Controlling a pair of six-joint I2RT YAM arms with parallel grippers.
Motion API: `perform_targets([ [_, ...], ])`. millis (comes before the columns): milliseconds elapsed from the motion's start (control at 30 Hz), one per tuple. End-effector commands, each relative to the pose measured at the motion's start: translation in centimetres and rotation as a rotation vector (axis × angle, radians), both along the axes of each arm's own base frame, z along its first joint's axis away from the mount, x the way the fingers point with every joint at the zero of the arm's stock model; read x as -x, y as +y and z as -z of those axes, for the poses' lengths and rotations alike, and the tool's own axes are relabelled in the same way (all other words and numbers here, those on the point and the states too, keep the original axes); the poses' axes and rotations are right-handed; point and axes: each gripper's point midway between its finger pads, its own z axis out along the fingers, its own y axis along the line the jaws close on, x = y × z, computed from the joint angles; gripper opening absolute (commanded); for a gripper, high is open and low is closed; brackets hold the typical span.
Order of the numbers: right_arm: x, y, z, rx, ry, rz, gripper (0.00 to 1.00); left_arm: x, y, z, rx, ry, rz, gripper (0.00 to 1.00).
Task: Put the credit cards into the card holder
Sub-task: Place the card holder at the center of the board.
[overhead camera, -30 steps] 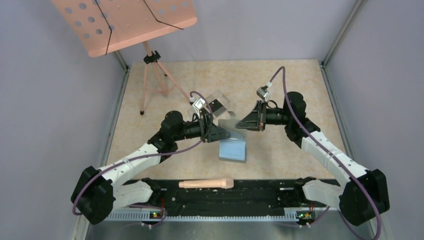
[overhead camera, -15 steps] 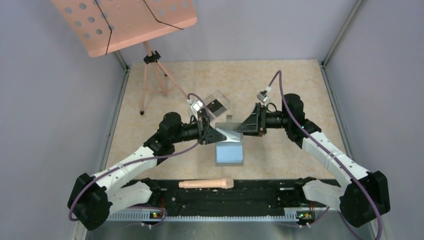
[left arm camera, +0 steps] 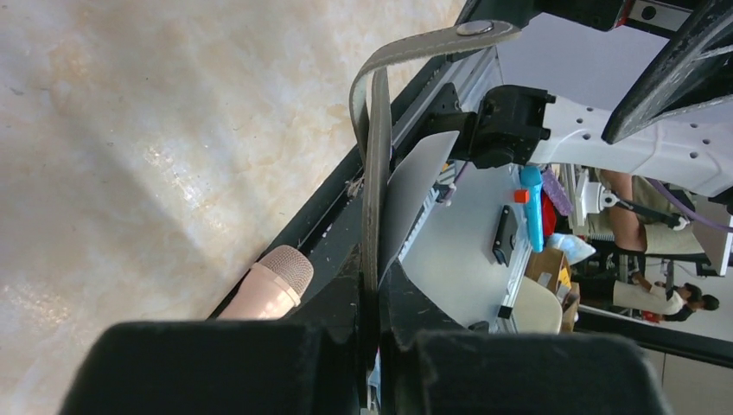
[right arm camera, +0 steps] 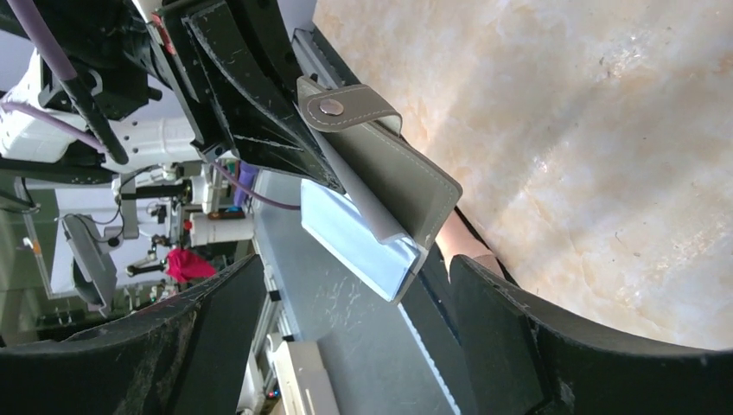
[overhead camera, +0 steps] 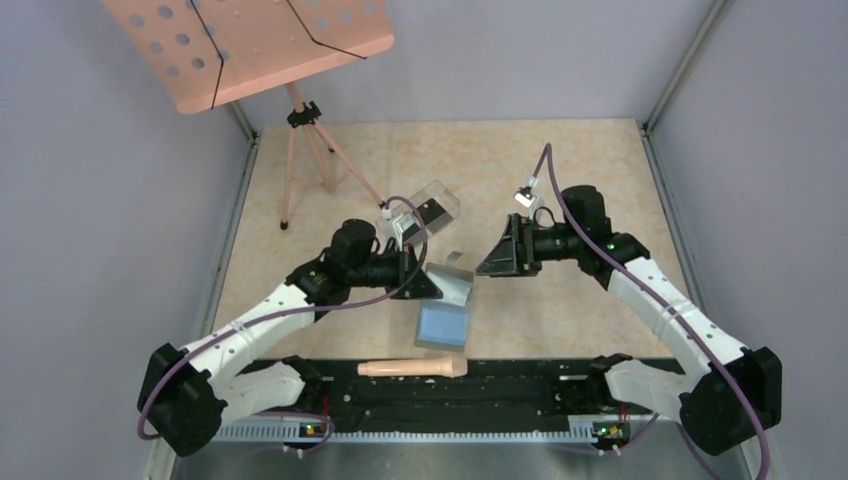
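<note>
The card holder (overhead camera: 447, 300), a gray wallet, hangs open above the table with its bluish inside (overhead camera: 442, 326) facing up. My left gripper (overhead camera: 437, 284) is shut on one gray flap. In the left wrist view that flap (left arm camera: 373, 190) runs edge-on between the fingers of the left gripper (left arm camera: 378, 281), the snap tab (left arm camera: 474, 28) curling over the top. My right gripper (overhead camera: 484, 264) stands open just right of the wallet, apart from it. In the right wrist view the card holder (right arm camera: 393, 169) hangs ahead of the wide-open right gripper (right arm camera: 350, 294). A black credit card (overhead camera: 435, 212) shows inside a clear box.
The clear plastic box (overhead camera: 428, 206) sits behind the left gripper. A pink toy microphone (overhead camera: 412, 368) lies on the black rail at the near edge. A pink music stand (overhead camera: 250, 40) on a tripod (overhead camera: 305, 160) stands at the back left. Walls enclose the table.
My right gripper opened and let go of the card holder. My left gripper shut on the wallet, which now hangs from it lower and nearer.
</note>
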Motion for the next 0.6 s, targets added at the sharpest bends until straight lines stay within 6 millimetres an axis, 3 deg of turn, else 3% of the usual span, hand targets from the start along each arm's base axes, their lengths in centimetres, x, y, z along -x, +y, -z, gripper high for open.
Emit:
perform_targets([
  [0, 1.0, 0.1, -0.9, -0.039, -0.051, -0.061, 0.79, 0.6, -0.8, -2.1, 0.014, -0.029, 0.102, 0.00],
  [167, 2.3, 1.4, -0.7, -0.049, -0.036, -0.137, 0.81, 1.8, -2.3, -2.6, 0.069, -0.007, 0.207, 0.00],
  [567, 4.5, 3.8, 3.9, 0.168, -0.039, -0.291, 0.82, 3.3, -3.3, -4.9, 0.157, -0.036, 0.308, 0.00],
])
